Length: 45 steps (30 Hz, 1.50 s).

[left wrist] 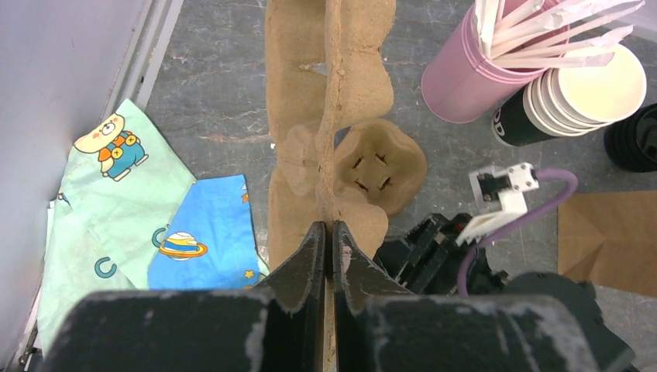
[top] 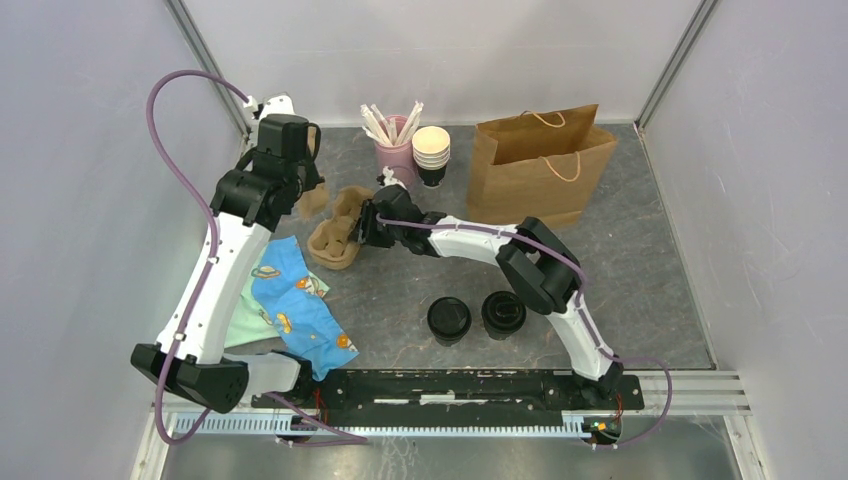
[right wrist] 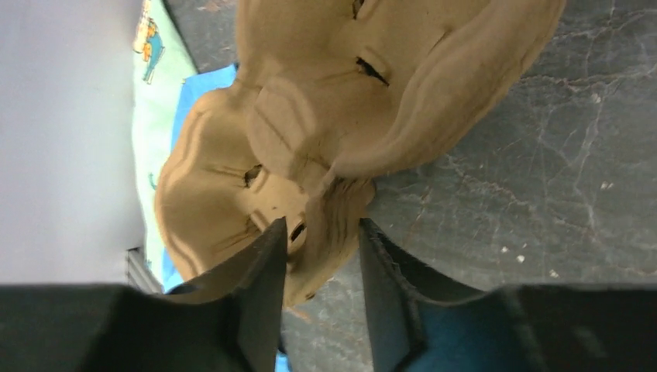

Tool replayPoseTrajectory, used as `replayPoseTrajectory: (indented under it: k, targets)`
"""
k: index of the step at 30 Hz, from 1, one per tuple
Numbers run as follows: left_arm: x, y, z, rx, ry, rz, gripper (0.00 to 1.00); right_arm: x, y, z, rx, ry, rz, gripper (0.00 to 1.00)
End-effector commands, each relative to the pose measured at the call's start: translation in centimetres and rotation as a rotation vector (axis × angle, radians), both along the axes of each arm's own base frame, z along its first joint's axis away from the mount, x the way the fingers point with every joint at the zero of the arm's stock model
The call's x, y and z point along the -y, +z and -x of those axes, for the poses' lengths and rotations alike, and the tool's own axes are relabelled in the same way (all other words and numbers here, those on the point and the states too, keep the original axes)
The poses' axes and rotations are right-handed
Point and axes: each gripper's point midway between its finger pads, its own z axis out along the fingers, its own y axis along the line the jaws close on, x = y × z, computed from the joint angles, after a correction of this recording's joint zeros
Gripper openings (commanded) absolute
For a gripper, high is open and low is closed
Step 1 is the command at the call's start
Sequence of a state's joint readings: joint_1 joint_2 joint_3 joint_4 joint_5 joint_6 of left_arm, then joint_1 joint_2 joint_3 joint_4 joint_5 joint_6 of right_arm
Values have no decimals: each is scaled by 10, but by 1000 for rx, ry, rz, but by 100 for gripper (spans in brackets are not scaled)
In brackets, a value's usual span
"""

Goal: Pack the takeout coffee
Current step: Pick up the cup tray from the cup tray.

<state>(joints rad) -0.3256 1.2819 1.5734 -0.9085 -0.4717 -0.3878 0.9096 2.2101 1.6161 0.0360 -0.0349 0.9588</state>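
The cup [top: 449, 320] is small, round and black, with a shiny black plastic lid on top. It stands upright close to the near edge of the table [top: 640, 280], about the middle, and no arm touches it. Just beside it, on the right, stands another black round thing [top: 503, 313]. I cannot tell if that one is a cup or a pile of lids. The table top is grey and looks like stone with thin pale lines.

By the near left corner lies a soft, crumpled cloth [top: 295, 300]. It is blue and green, with a bear and a planet on it.

Farther in, left of the middle, is a brown tray [top: 335, 240] of rough pressed paper, with round bumpy holes for cups. The left gripper [left wrist: 327, 229] is pinched tight on a thin ridge of a second such tray, held up above the table. The right gripper [right wrist: 318, 232] has its jaws partly apart, with the first tray's edge between them.

Along the far edge stand three things:
- a smooth pink pot [top: 395, 155] full of white wrapped sticks [top: 385, 120]
- a stack [top: 431, 148] of cream paper cups
- a brown paper bag [top: 540, 170] with string handles, upright and open
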Motion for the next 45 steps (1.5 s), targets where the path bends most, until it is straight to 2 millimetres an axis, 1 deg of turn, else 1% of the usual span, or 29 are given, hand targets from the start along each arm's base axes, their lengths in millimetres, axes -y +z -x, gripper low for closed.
replayPoseTrajectory:
  k: [1, 2, 6, 7, 8, 9, 11, 12, 13, 14, 16, 18, 21, 23, 27, 28, 30, 32, 34, 35, 37, 38, 40, 43, 45]
  targets:
    - [0, 24, 12, 55, -11, 49, 2, 1, -8, -25, 107, -20, 119, 38]
    - [1, 25, 13, 55, -14, 54, 2, 2, -7, -34, 147, -28, 151, 36]
    - [3, 25, 18, 48, -26, 69, 2, -7, 5, -73, 241, -39, 161, 36]
    - [2, 26, 20, 49, -23, 73, 2, -10, 9, -80, 261, -28, 164, 38]
    - [2, 26, 21, 47, -20, 77, 2, -13, 18, -88, 283, -21, 152, 41]
    - [2, 27, 22, 49, -12, 85, 2, -16, 28, -92, 306, -5, 141, 46]
    - [2, 27, 23, 45, 7, 104, 2, -17, 57, -94, 337, 37, 96, 62]
    - [2, 30, 23, 45, 19, 117, 2, -13, 69, -92, 343, 55, 86, 67]
    - [2, 34, 23, 53, 35, 137, 2, -10, 88, -83, 354, 93, 63, 74]
    - [2, 38, 24, 59, 50, 158, 2, -6, 99, -74, 359, 135, 55, 79]
    - [3, 46, 24, 79, 84, 215, 2, 11, 139, -52, 410, 209, 50, 87]
    - [6, 55, 23, 101, 121, 287, 2, 30, 167, -28, 472, 286, 69, 93]
    - [16, 74, 18, 140, 144, 446, 2, 62, 204, 4, 609, 374, 98, 95]
    - [25, 86, 12, 158, 154, 581, 2, 82, 230, 26, 729, 420, 97, 95]
    - [41, 112, 3, 186, 134, 807, 2, 104, 288, 68, 1070, 511, 59, 90]
    - [44, 118, 3, 199, 124, 850, 2, 111, 303, 73, 1162, 505, 76, 89]
    - [49, 130, 4, 221, 106, 920, 2, 122, 328, 76, 1313, 459, 103, 88]
    - [53, 139, 6, 235, 88, 982, 2, 126, 339, 76, 1422, 438, 116, 86]
    - [59, 145, 8, 241, 60, 1040, 2, 115, 348, 88, 1547, 526, 97, 77]
    - [61, 145, 8, 240, 50, 1066, 2, 111, 353, 90, 1585, 529, 95, 75]
    - [66, 148, 10, 232, 27, 1112, 2, 99, 359, 87, 1608, 532, 84, 75]
    - [68, 147, 11, 226, 21, 1128, 2, 94, 358, 84, 1612, 537, 91, 73]
    - [68, 145, 12, 223, 28, 1144, 2, 86, 357, 77, 1622, 529, 117, 67]
    - [71, 141, 13, 214, 27, 1179, 2, 81, 359, 67, 1634, 502, 141, 59]
    - [73, 137, 13, 199, 27, 1191, 2, 79, 361, 63, 1641, 490, 154, 56]
